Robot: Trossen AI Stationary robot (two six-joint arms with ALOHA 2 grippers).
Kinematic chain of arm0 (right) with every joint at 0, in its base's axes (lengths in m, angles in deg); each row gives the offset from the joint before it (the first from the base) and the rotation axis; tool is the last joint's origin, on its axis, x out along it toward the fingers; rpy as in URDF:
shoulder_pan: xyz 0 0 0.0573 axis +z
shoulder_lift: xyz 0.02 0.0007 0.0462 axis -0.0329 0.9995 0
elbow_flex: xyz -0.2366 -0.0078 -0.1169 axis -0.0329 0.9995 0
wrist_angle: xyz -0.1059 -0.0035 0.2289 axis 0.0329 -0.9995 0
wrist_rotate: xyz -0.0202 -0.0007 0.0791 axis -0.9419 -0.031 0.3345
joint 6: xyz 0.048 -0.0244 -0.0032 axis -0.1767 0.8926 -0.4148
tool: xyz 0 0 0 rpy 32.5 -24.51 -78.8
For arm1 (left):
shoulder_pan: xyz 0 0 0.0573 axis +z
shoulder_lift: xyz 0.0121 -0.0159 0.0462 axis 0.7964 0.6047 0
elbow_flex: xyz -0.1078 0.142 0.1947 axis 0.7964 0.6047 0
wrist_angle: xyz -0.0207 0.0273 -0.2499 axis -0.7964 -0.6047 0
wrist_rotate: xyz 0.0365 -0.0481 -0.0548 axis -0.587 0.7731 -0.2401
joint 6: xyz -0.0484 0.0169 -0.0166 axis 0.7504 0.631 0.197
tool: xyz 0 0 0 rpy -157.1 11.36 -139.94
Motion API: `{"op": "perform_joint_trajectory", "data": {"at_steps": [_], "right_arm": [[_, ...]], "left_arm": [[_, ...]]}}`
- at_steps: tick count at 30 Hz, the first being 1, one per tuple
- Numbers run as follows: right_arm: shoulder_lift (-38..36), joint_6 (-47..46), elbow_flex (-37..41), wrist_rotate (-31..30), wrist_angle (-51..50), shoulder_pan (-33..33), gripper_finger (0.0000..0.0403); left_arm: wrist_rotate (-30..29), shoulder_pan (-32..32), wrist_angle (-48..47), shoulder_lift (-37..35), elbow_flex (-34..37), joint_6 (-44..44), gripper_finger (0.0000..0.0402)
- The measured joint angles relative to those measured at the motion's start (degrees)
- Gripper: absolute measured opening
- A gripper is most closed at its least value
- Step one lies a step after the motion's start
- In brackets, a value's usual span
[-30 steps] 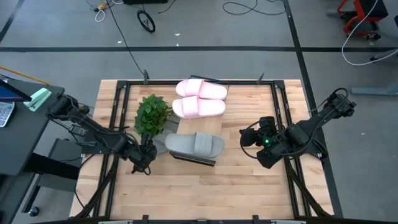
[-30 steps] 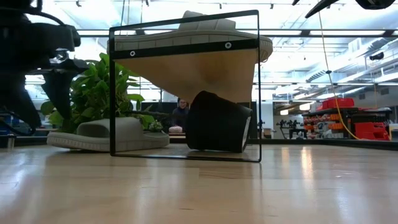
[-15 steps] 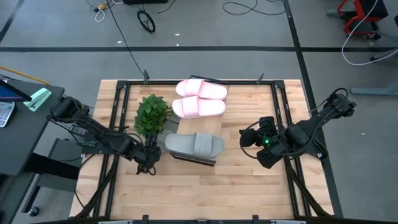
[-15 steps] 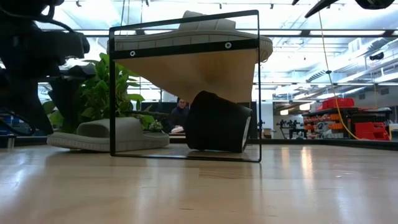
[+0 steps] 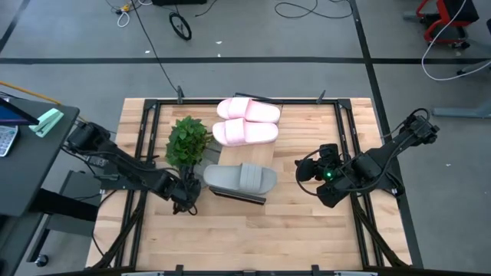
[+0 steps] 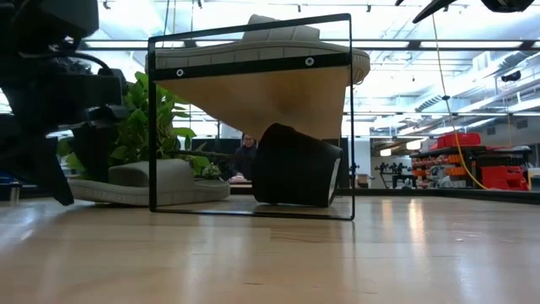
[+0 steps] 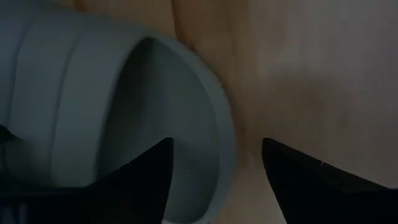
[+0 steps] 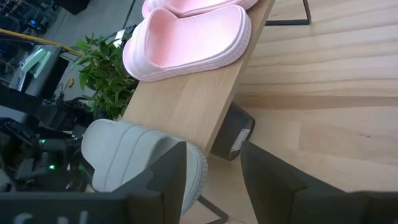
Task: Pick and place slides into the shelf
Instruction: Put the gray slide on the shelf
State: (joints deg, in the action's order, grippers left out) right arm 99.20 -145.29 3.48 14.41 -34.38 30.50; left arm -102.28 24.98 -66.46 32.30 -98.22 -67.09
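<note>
Tabletop (image 5: 307, 230) carries the shelf (image 5: 265, 157); two pink slides (image 5: 247, 121) and one grey slide (image 5: 239, 178) lie on top. Left gripper (image 5: 186, 198), spread, straddles another grey slide (image 7: 112, 118). Right gripper (image 5: 307, 172) spread, empty.

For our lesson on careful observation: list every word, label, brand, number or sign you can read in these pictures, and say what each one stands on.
None can be read.
The dark pot lying under the shelf bears a pale label: too blurred to read.
The pink slides and the grey slide show no visible brand.
The low view's far background equipment shows no legible signs.
</note>
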Motion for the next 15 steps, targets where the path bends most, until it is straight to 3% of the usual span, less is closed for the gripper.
{"op": "perform_joint_trajectory", "data": {"at_steps": [15], "right_arm": [[0.0,-0.01,0.0,0.0,0.21,0.0,0.0158]], "left_arm": [[-0.22,0.06,0.5,2.32,-0.13,2.14,0.0188]]}}
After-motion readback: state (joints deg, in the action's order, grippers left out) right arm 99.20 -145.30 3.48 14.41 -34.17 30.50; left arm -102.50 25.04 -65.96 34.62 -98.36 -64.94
